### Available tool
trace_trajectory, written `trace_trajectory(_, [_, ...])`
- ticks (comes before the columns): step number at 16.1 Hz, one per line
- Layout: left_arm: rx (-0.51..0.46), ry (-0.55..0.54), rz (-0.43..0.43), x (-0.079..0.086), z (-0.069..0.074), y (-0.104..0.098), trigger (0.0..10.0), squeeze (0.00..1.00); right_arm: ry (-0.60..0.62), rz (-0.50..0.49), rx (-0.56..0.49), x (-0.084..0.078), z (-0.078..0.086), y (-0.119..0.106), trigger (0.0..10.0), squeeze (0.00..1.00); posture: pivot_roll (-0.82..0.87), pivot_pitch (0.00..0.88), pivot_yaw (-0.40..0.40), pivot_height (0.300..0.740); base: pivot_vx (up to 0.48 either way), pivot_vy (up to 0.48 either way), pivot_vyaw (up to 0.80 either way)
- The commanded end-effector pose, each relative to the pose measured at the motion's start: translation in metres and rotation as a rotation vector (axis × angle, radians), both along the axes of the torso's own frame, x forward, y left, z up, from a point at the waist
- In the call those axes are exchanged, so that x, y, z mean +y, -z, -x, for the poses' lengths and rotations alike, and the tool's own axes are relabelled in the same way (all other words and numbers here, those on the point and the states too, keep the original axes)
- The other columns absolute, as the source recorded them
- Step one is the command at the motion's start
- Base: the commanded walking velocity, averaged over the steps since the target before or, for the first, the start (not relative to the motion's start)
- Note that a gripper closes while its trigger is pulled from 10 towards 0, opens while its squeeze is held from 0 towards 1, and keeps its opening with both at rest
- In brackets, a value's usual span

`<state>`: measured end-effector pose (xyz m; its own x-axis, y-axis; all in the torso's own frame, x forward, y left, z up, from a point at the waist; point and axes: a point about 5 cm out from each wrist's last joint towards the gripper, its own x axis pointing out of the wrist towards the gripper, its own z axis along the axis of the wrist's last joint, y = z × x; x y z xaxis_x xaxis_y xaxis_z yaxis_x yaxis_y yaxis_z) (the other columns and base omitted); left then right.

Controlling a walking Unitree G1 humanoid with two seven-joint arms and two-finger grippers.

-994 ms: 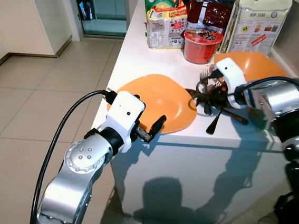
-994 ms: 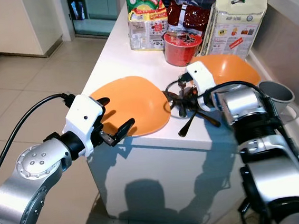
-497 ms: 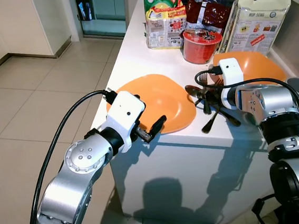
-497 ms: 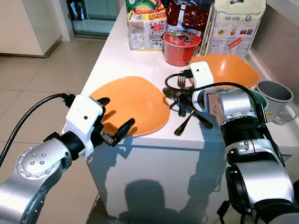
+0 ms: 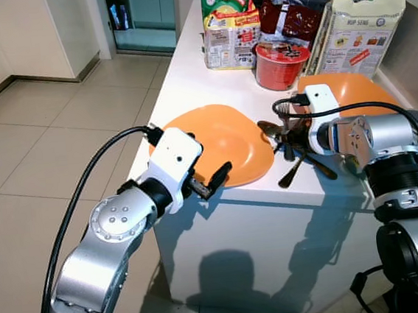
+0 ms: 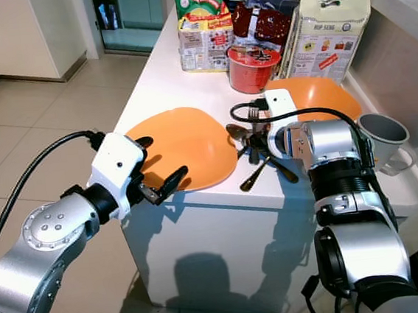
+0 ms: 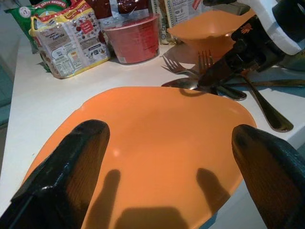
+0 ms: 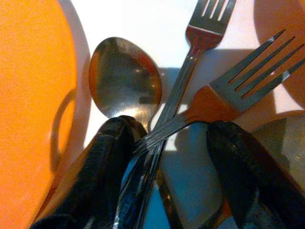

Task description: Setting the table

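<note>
**Reaching into a pile of cutlery beside an orange plate**

Crowding the far end of a white surface (image 5: pixel 186 70) are a green and yellow snack bag (image 5: pixel 228 18), a dark red packet (image 5: pixel 290 20), a red cup of instant noodles (image 5: pixel 281 64) and a tall white paper bag (image 5: pixel 358 25). An orange bowl (image 5: pixel 351 89) sits just in front of the paper bag. A grey mug (image 6: pixel 383 130) stands on the robot's right, on the same surface. Beige floor tiles (image 5: pixel 39 158) lie to the left.

An orange plate (image 5: pixel 222 142) lies near the front edge of the surface. Just to its right is a crossed heap of cutlery: a spoon (image 8: pixel 125 83), a fork (image 8: pixel 238 83) and a second fork (image 8: pixel 202 26), their handles overlapping.

The right end effector (image 5: pixel 290 135) is down in this heap, between the plate and the bowl. Its two black fingers (image 8: pixel 102 162) are parted, one on each side of the crossed handles, and have not closed on them. The spoon bowl lies just beyond the fingertips, beside the plate's rim.

The left end effector (image 5: pixel 209 175) hovers at the plate's near edge. Its fingers (image 7: pixel 66 167) are spread wide across the plate and grip nothing.
</note>
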<state>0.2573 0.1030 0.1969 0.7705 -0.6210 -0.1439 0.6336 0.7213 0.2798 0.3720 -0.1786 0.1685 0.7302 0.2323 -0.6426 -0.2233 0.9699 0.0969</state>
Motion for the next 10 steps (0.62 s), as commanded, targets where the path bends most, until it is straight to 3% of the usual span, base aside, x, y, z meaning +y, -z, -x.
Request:
trace_trajectory(1, [-0.004, 0.020, -0.005, -0.0030, 0.0017, -0.0025, 10.0, 0.00, 0.008, 0.016, 0.128, -0.0049, 0.0097, 0.0200, 0.0, 0.00, -0.01, 0.000, -0.073, 0.740, 0.000, 0.000, 0.00])
trace_trajectory(10, [-0.016, -0.003, -0.003, -0.0009, -0.0017, -0.0037, 10.0, 0.00, 0.004, 0.017, 0.133, -0.0096, 0.0086, 0.0142, 0.0, 0.00, -0.01, 0.000, -0.085, 0.740, 0.000, 0.000, 0.00])
